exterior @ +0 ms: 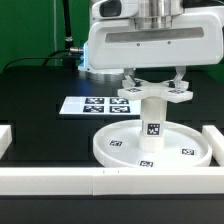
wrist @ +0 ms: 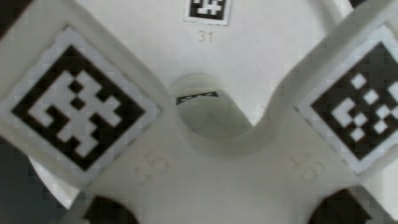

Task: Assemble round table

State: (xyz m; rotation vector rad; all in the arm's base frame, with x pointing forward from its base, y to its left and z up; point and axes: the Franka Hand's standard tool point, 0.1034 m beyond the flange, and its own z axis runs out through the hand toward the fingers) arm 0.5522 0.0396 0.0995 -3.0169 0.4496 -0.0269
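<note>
The large round rimmed disc (exterior: 115,150) lies flat on the black table. The short cylinder leg (exterior: 152,125) stands upright in its middle. The cross-shaped piece (exterior: 148,93) sits level on top of the leg. My gripper (exterior: 153,85) is straight above, its fingers down on either side of the cross and shut on it. In the wrist view the cross-shaped piece (wrist: 214,170) fills the picture with two tagged arms. The leg's rounded side (wrist: 217,118) shows in the notch between them. My gripper (wrist: 222,212) shows only as dark fingertips (wrist: 103,211) at the edge.
The marker board (exterior: 92,104) lies flat behind the disc, toward the exterior view's left. Long white border blocks run along the front (exterior: 60,180), the exterior view's right (exterior: 215,140) and left (exterior: 4,140).
</note>
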